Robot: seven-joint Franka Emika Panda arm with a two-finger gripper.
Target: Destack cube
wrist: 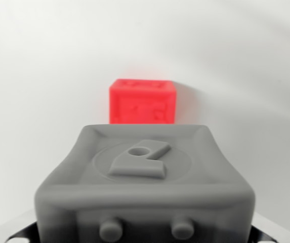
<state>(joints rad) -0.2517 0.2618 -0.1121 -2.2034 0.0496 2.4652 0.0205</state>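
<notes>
A grey cube (pixel 145 187) fills the lower half of the wrist view, very close and slightly blurred. Its upper face bears a raised emblem with a hole, and its near face shows two round studs. Dark parts of my gripper (pixel 145 239) show only at the bottom corners, one on each side of the grey cube, and the gripper appears shut on it. Its fingertips are hidden. Beyond the grey cube, a smaller-looking red cube (pixel 142 103) rests alone on the white surface, apart from the grey one.
A plain white surface (pixel 43 76) spreads around and behind both cubes. A faint shadow lies to the right of the red cube.
</notes>
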